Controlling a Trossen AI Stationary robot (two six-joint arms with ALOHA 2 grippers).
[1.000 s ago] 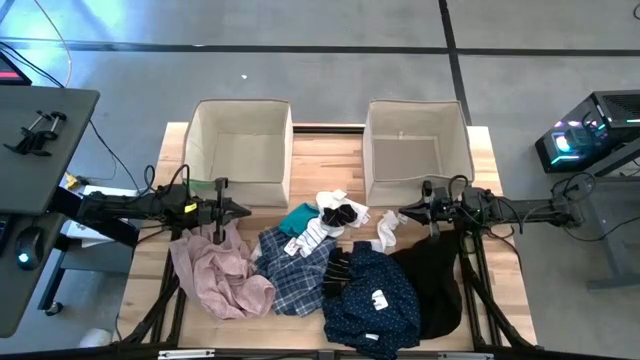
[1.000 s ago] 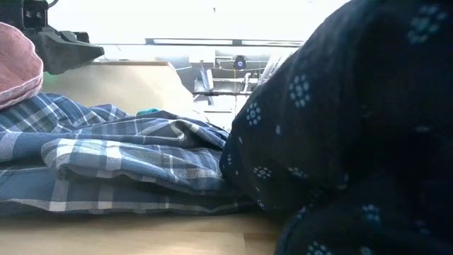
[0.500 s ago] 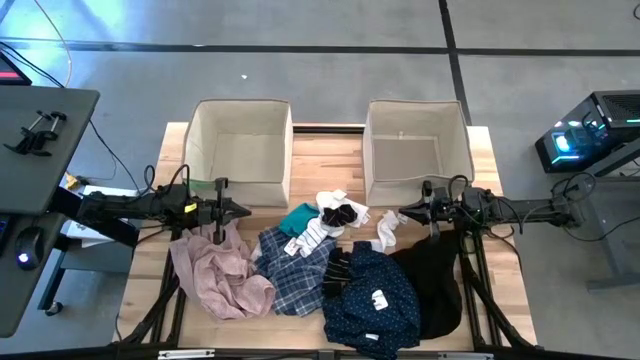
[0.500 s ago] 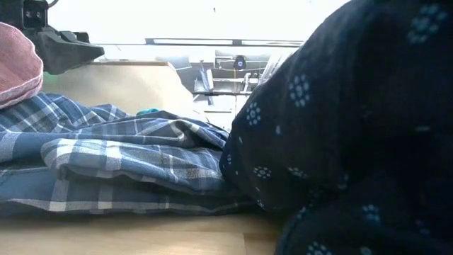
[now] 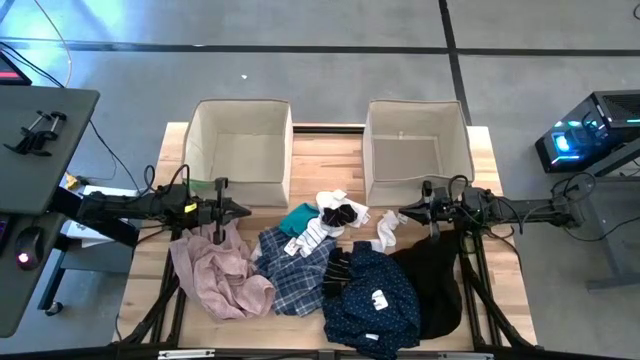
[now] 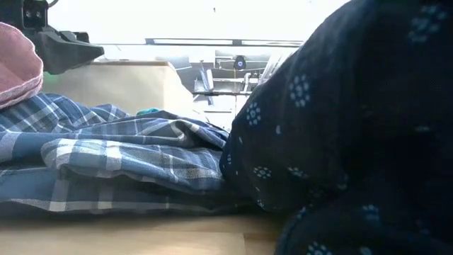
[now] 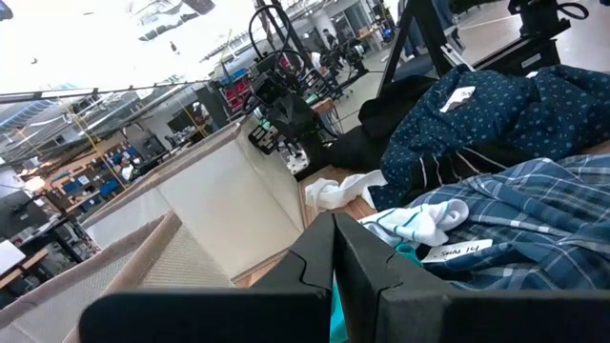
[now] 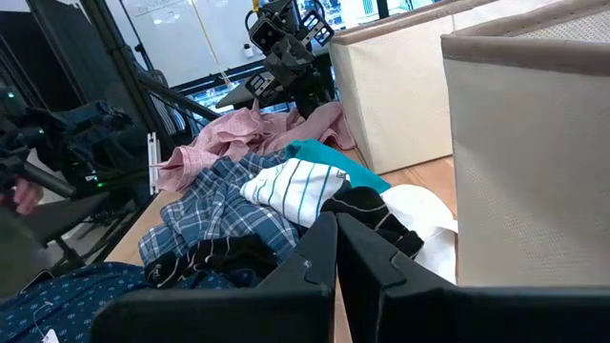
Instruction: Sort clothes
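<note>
My left pincer (image 5: 243, 210) is closed and empty, positioned above the tabletop (image 5: 325, 160) at the upper edge of the pale pink shirt (image 5: 220, 272). My right pincer (image 5: 404, 214) is closed and empty, just beside the white and black socks (image 5: 335, 215). The blue plaid shirt (image 5: 290, 270) lies centrally, touching the teal piece (image 5: 297, 217). The navy dotted shirt (image 5: 375, 295) overlaps the black garment (image 5: 435, 280). Both beige boxes (image 5: 240, 150) stand behind the pile.
</note>
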